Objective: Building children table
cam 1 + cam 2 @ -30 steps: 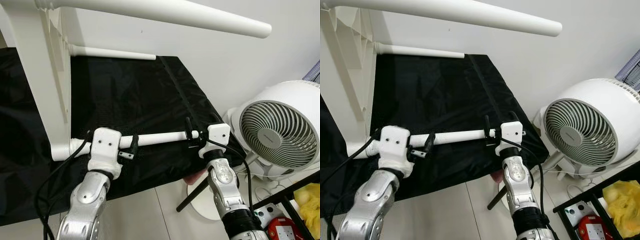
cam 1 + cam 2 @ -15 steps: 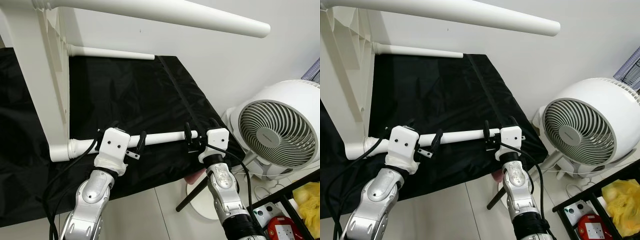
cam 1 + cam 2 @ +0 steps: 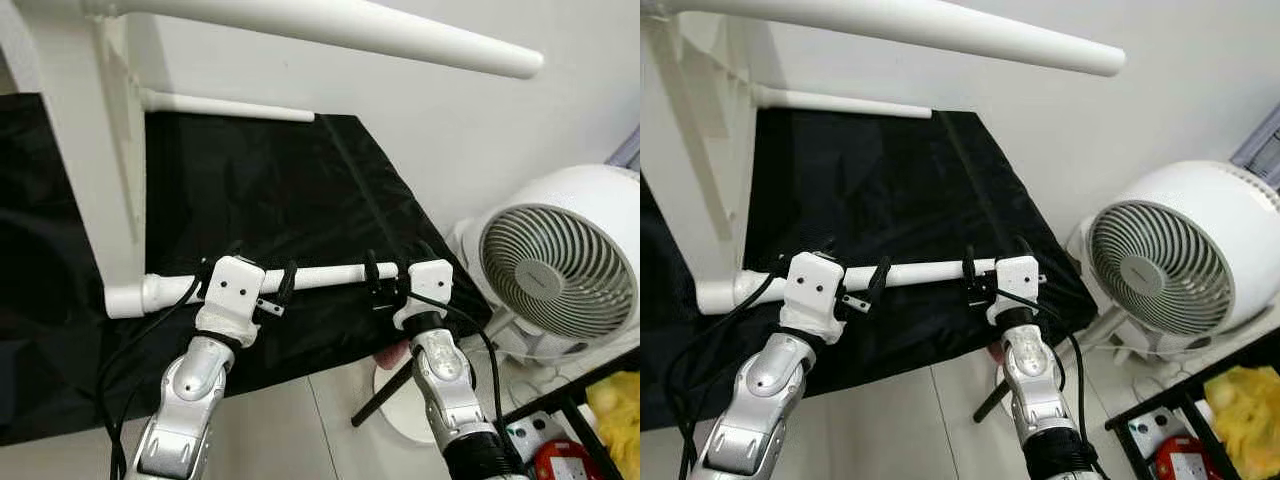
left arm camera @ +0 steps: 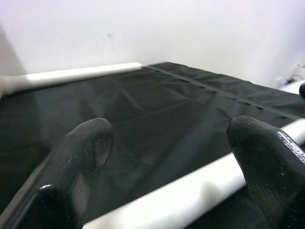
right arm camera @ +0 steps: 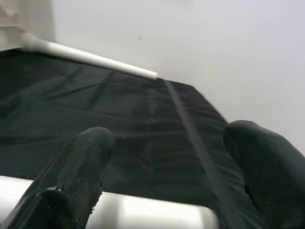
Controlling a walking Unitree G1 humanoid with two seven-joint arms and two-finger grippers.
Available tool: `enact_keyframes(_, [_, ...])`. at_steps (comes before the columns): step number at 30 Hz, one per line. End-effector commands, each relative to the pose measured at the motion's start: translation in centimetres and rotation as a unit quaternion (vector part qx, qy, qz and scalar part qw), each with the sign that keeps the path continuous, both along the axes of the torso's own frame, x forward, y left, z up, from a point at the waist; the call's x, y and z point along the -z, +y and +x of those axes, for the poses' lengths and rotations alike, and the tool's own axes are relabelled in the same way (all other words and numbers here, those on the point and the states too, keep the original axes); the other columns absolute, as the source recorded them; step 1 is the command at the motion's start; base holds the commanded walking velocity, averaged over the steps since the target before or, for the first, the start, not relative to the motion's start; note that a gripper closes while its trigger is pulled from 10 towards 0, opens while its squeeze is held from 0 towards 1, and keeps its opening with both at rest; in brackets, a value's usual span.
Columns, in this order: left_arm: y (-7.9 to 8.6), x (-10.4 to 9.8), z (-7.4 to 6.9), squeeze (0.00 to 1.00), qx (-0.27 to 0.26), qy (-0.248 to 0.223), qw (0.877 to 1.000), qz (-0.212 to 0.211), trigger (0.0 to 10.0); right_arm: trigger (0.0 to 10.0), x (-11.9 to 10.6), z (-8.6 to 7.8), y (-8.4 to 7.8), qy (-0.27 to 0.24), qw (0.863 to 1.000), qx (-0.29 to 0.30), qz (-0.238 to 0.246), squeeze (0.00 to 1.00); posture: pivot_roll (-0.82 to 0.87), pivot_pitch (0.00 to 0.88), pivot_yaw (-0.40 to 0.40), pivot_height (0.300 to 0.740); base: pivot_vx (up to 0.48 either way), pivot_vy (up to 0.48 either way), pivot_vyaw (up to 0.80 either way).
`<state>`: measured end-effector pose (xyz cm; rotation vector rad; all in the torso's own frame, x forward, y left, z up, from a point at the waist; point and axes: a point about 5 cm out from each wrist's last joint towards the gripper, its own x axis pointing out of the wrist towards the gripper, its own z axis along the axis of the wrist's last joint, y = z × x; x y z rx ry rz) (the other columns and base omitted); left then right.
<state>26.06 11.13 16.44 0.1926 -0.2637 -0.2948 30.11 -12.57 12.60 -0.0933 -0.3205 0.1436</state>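
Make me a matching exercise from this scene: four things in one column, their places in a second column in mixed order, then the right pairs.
Things:
1. left gripper
2. right gripper
3. fan
4. black cloth

Places:
A. on the floor to the robot's right, by the wall
B. at the free end of the near white table leg
C. spread under the white legs
D. on the near white table leg, closer to the tabletop

Pairs: 1-D, 2-B, 3-A, 4-C
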Motion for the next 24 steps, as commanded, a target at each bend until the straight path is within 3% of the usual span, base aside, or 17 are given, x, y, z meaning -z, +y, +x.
enact_keyframes(1, [0.06,0.2,0.11,0.0,-0.009,-0.003,1.0,-0.008,10.0,10.0,0.17,-0.07,-0.44,0.006,1.0,0.007,-0.007,0.0,0.09,0.031,-0.168,0.74,0.0,0.0,0.75])
enact_keyframes(13, [-0.28,0.14,0.05,0.0,0.005,-0.014,1.0,-0.002,10.0,10.0,0.24,-0.22,-0.36,0.008,1.0,0.011,-0.003,0.0,0.08,0.047,-0.163,0.74,0.0,0.0,0.8])
enact_keyframes(24, [-0.65,0.18,-0.12,0.0,0.018,-0.02,1.0,-0.002,10.0,10.0,0.28,-0.3,-0.66,0.01,1.0,0.012,0.008,0.0,0.08,0.048,-0.164,0.74,0.0,-0.114,0.0])
